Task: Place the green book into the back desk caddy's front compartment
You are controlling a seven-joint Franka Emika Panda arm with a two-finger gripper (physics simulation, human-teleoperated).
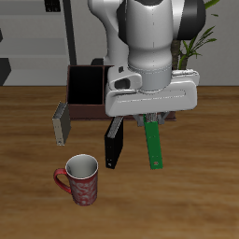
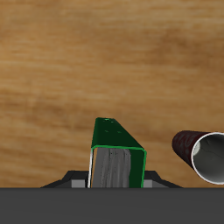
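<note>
Gripper [image 1: 153, 119] hangs above the table w/ its fingers closed on the top end of the green book [image 1: 154, 147]; book hangs upright below it, clear of the wood. Wrist view shows the same grip from above: book [image 2: 115, 150] clamped betw. dark finger pads, pale page edges facing the cam, green cover wrapping them. Only the wrist cam shows those page edges; ext. view gives just a thin bright green slab, slightly tilted.

Ext. view alone shows the rest. Black book [image 1: 113, 143] stands just beside the green book, on the mug's side. Caddy [image 1: 86, 91], dark reddish-brown w/ black inside, sits farther back than the green book, partly hidden by the arm; its left compartment can be made out here. Grey book [image 1: 61, 122] stands just in front of the caddy. Red mug [image 1: 80, 179] is nearer the table's front edge than the green book; wrist view catches only part of it, near the book.

No legible writing or labels on anything.
</note>
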